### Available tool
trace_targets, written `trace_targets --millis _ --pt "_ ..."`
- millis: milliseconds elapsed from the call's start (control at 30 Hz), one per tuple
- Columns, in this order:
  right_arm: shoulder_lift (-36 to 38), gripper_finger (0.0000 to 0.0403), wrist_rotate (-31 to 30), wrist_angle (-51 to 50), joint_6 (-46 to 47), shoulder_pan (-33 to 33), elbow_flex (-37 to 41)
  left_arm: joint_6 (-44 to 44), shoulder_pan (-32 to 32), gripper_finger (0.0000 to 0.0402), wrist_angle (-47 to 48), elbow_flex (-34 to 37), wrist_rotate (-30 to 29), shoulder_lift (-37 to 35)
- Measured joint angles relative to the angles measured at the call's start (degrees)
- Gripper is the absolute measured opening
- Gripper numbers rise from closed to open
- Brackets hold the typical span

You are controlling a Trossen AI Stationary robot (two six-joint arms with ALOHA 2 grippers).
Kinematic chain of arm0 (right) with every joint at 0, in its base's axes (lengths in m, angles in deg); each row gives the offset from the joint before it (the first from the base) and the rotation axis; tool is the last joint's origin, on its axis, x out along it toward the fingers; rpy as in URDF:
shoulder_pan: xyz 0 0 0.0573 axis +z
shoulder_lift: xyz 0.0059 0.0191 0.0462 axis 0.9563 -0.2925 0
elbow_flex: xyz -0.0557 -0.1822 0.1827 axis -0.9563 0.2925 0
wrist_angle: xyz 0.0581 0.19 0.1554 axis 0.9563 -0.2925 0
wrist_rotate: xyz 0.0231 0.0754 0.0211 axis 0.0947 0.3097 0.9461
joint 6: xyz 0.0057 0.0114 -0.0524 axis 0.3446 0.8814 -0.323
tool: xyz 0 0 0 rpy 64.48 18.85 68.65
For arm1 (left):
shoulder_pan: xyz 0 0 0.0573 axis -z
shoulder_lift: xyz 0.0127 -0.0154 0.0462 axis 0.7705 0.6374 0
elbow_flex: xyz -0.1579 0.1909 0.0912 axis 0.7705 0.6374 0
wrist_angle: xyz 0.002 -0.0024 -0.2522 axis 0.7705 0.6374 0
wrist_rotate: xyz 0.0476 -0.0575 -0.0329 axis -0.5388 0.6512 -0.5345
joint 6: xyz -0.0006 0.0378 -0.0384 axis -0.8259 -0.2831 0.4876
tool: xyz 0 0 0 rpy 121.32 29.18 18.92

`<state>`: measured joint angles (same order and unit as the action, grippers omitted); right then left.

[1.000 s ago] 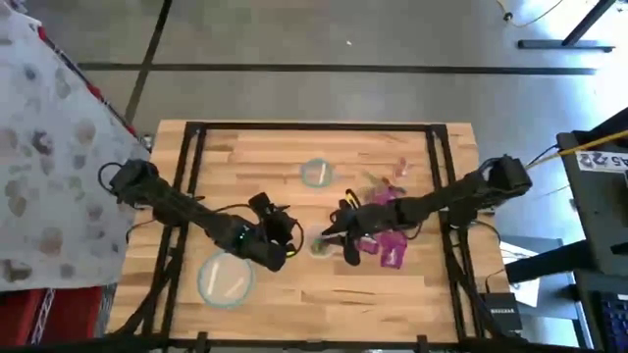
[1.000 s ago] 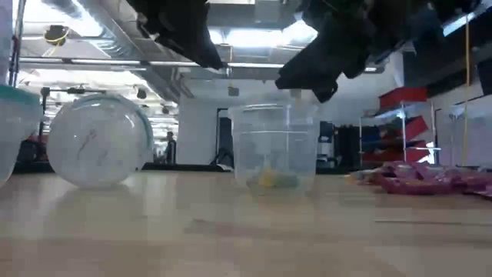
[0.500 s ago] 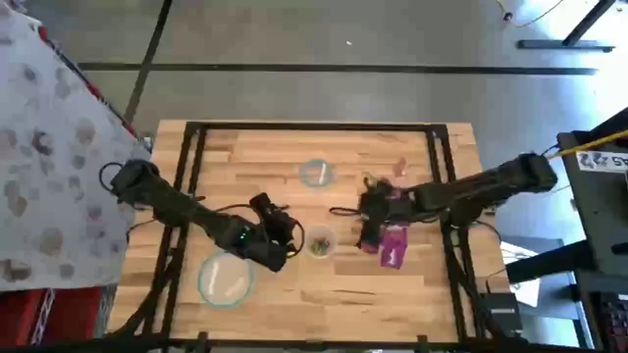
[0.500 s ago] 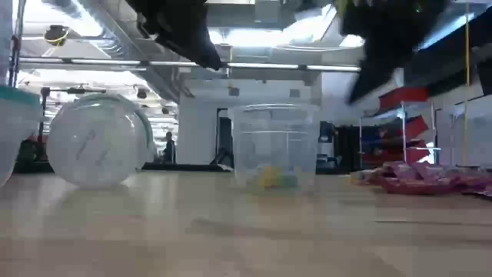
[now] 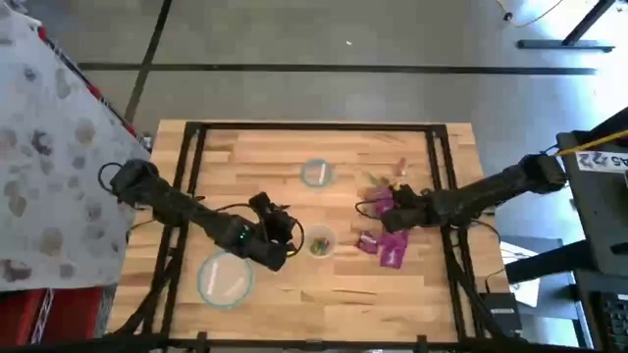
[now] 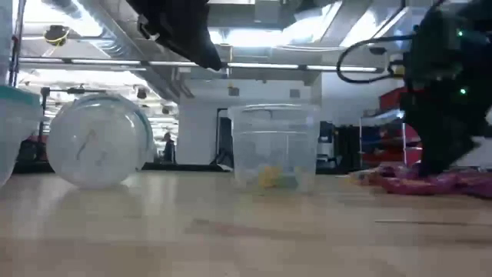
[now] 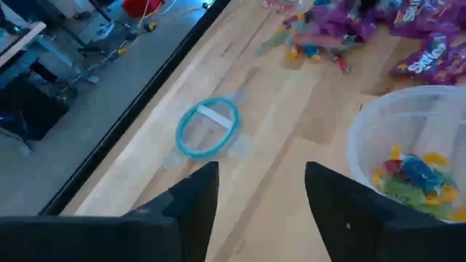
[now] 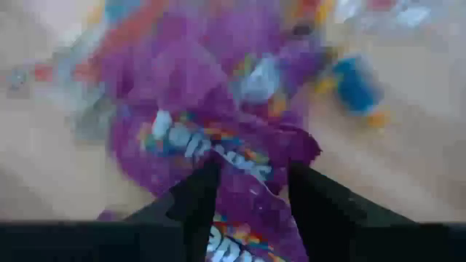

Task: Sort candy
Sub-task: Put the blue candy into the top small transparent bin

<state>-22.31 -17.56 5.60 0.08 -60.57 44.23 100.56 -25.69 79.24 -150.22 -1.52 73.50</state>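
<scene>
Right tool: low over the candy pile on the right half of the tabletop; fingers apart, straddling a purple packet, nothing clamped between them.
Left tool: waiting above the tabletop just beside the clear cup; fingers partly open, empty.
Candy: most of it in a loose heap of magenta-purple packets near the right tool, with thin pink and greenish pieces at the far edge of the heap; a few yellow, blue and green sweets already lie in the clear cup.
Containers: a teal-rimmed bowl near the left arm, a second teal ring farther back, well apart from the heap.
Step in hand: likely reaching for the next piece to sort.
Next move: calls for settling the fingers onto one packet alone, closing firmly, then lifting clear so neighbours do not drag along.
Risk: packets overlap, so two may come up together.
</scene>
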Motion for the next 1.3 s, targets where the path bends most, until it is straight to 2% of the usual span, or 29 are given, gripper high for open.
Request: trace_targets --millis 67,233,333,467,800,1100,1200,1300 --pt "0.00 0.0151 -0.40 -0.39 -0.43 0.01 -0.94 0.02 0.00 0.0189 0.01 -0.01 0.00 0.00" --pt "2.38 0.0151 -6.91 -3.36 -3.12 -0.10 -4.52 0.02 0.00 0.0189 0.01 0.00 0.00 0.00" --pt "4.67 0.0151 -10.71 -10.31 0.40 -1.22 -5.20 0.00 0.00 0.0189 0.12 -0.01 -0.02 0.00" --pt "6.61 0.0151 -11.05 -16.14 4.64 -4.57 -3.19 -0.41 0.00 0.0189 0.14 0.02 -0.02 -0.02" --pt "6.88 0.0151 -7.71 -2.45 -0.39 -10.66 7.09 -0.40 0.00 0.0189 -0.06 0.00 0.00 -0.02" --pt "6.99 0.0150 -8.38 4.26 -7.08 -14.41 9.51 -0.40 -0.01 0.0189 -0.26 -0.01 0.37 -0.02" --pt "6.97 0.0133 -8.26 5.10 -7.64 -16.07 9.53 -0.40 -0.07 0.0189 -0.32 0.01 0.37 -0.02" --pt "6.96 0.0097 -8.34 5.53 -8.19 -17.56 9.53 -0.38 -0.07 0.0189 -0.34 0.01 0.39 -0.02"
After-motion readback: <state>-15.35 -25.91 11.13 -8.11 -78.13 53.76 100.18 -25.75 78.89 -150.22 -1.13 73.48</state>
